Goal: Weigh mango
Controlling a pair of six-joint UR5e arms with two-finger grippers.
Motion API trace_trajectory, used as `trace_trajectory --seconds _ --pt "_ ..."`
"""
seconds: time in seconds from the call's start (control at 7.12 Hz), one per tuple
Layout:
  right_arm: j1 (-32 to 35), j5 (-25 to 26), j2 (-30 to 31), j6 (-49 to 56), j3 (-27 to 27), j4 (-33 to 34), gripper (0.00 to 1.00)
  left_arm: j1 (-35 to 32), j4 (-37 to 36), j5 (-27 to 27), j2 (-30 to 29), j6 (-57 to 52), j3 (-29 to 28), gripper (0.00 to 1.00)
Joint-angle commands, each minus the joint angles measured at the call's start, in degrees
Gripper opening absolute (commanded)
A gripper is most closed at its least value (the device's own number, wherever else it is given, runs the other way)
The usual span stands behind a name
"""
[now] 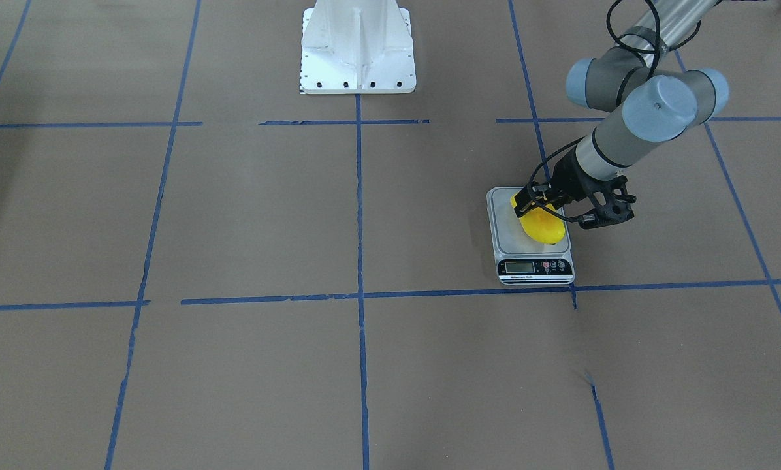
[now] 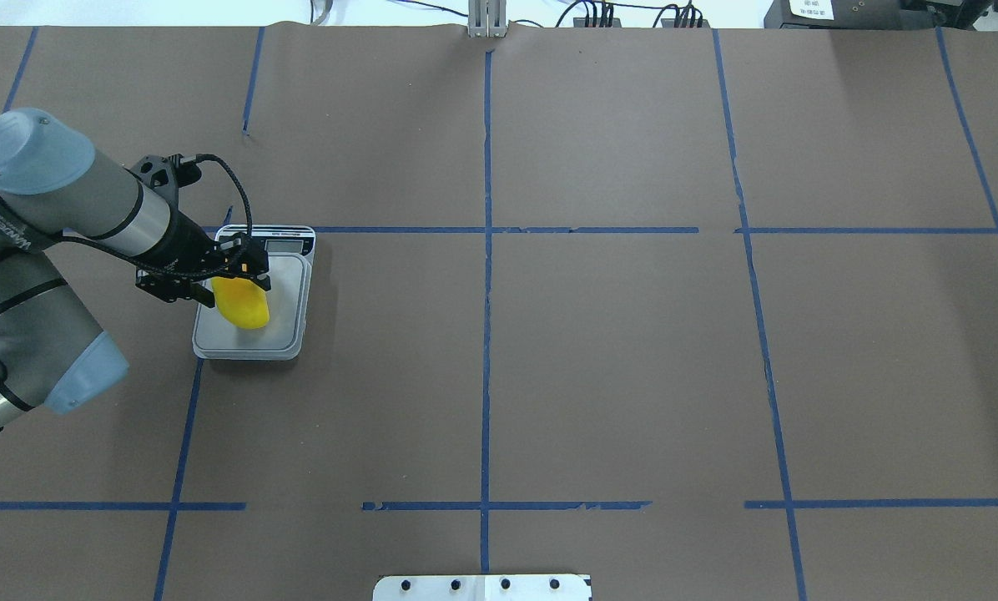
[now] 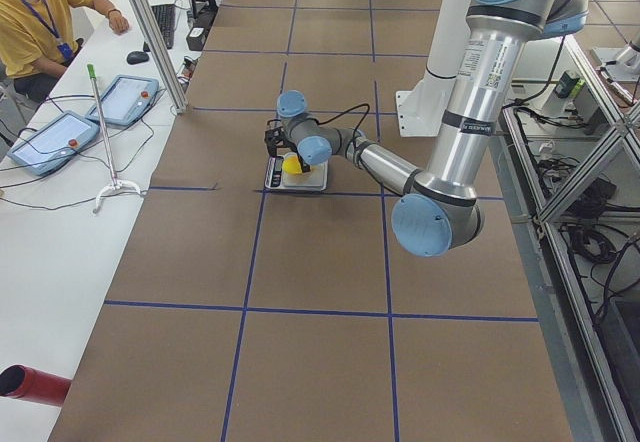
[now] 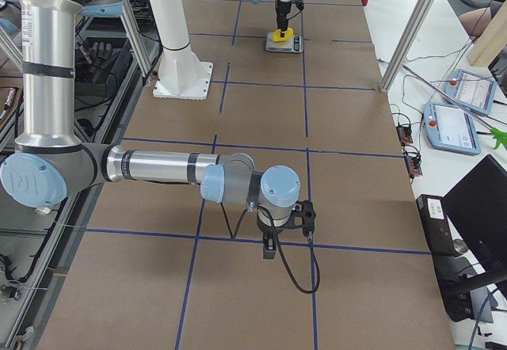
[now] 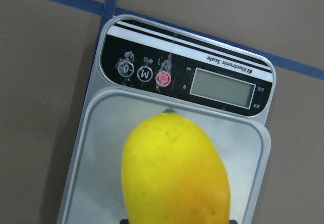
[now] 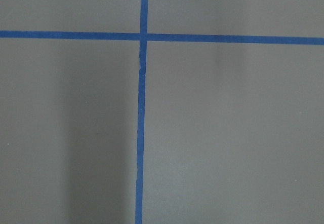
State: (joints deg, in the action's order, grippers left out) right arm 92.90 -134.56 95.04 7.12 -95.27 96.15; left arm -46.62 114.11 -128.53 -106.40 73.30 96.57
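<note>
One mango [image 1: 542,226], one scale [image 1: 534,266], two arms: left arm [image 2: 40,209], right arm [image 4: 158,165].

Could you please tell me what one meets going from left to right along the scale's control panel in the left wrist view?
round button → M button → red button → display. The mango, lower in the picture, spans several of them, so it is left out.

The left gripper [image 1: 535,202] was letting go of the mango [image 1: 544,228] at one end. The fruit reached out from it over the scale [image 1: 506,226], display beyond the tip.
</note>
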Motion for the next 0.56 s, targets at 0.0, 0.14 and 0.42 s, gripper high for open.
trace_trajectory --seconds 0.0,0.14,0.42 --pt "0.0 0.0 0.0 0.0 0.0 0.0 1.0 -6.6 -4.7 0.0 0.4 -6.2 5.1 1.0" --pt "0.0 0.0 0.1 0.0 0.0 0.0 1.0 -12.1 -10.4 -0.2 2.7 -15.6 8.6 1.0" --pt "0.0 0.0 0.0 0.0 0.0 0.0 1.0 -19.3 -14.9 -0.3 8.6 -33.3 10.3 1.0"
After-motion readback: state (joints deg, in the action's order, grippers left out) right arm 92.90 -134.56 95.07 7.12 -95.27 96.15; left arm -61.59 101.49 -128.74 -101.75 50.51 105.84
